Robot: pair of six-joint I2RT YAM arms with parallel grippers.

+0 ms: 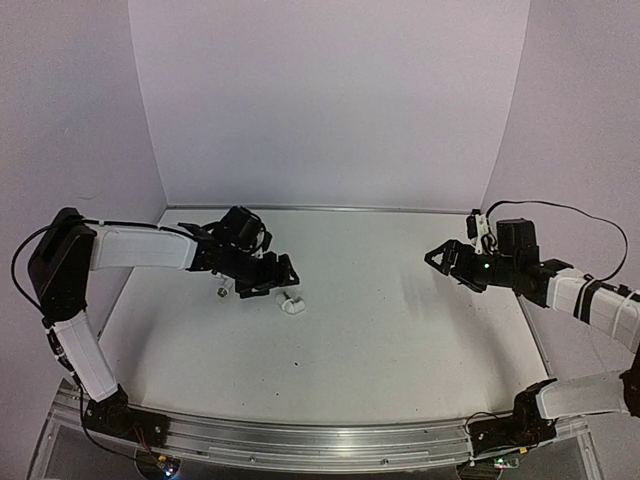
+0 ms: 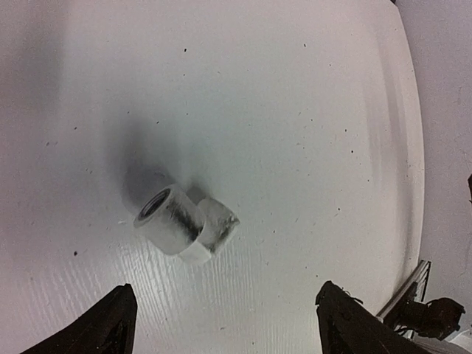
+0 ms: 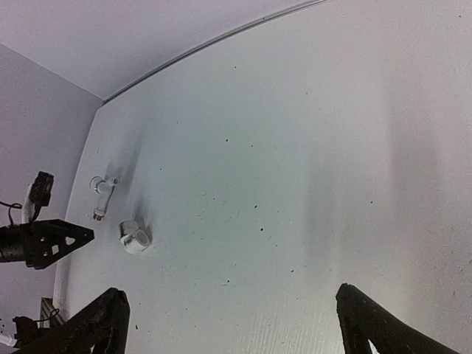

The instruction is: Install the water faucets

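Note:
Two white water faucets parts lie on the white table. The short elbow piece (image 1: pixel 291 305) (image 2: pixel 184 221) (image 3: pixel 135 237) has a threaded opening and lies on its side. The thin tap piece (image 1: pixel 222 291) (image 3: pixel 102 190) with a metal end lies just left of it, partly under the left arm in the top view. My left gripper (image 1: pixel 270 282) (image 2: pixel 228 332) hovers over the elbow piece, open, with the piece ahead of its fingertips and not between them. My right gripper (image 1: pixel 447 266) (image 3: pixel 240 332) hangs open and empty far to the right.
White walls close the table at the back (image 1: pixel 330 208) and both sides. A metal rail (image 1: pixel 320 440) runs along the near edge by the arm bases. The left gripper (image 3: pixel 44 243) shows at the left edge of the right wrist view.

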